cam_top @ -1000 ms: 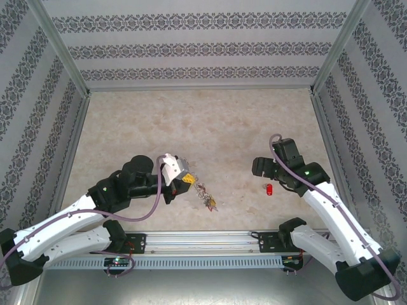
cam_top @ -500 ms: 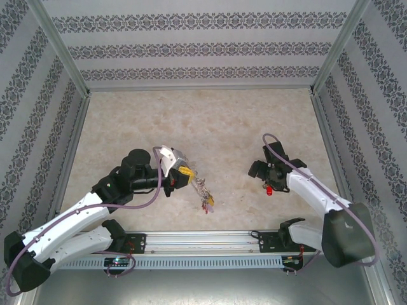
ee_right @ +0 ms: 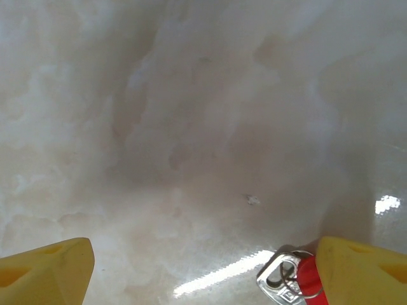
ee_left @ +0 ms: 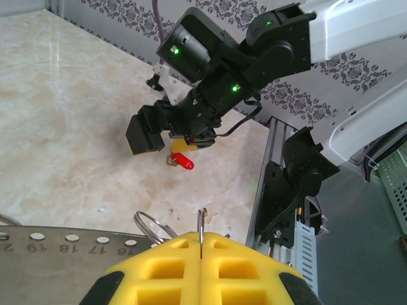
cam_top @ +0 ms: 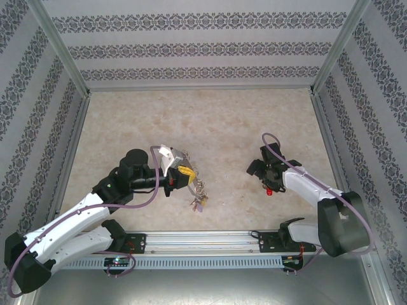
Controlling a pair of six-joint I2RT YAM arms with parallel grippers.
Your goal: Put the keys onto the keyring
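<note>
My left gripper [cam_top: 185,173] is shut on a thin silvery ring [ee_left: 202,223] of the keyring [cam_top: 198,196], which dangles below it with small rings and coloured tags. In the left wrist view the yellow fingers [ee_left: 159,267] meet on that ring, and the keyring's grey numbered band [ee_left: 57,251] lies to their left. A red-tagged key [cam_top: 269,190] lies on the table. My right gripper [cam_top: 268,176] hangs open low over it. The key [ee_right: 294,278] sits just inside the right fingertip [ee_right: 365,270] in the right wrist view, and nothing is gripped there [ee_right: 203,273].
The marbled tabletop [cam_top: 210,121] is enclosed by patterned walls on three sides. An aluminium rail [cam_top: 203,241] with the arm bases runs along the near edge. A gap of table separates the two grippers.
The right arm has swung round and brought its open gripper down over the red-tagged key. The left gripper has barely moved with the keyring.
</note>
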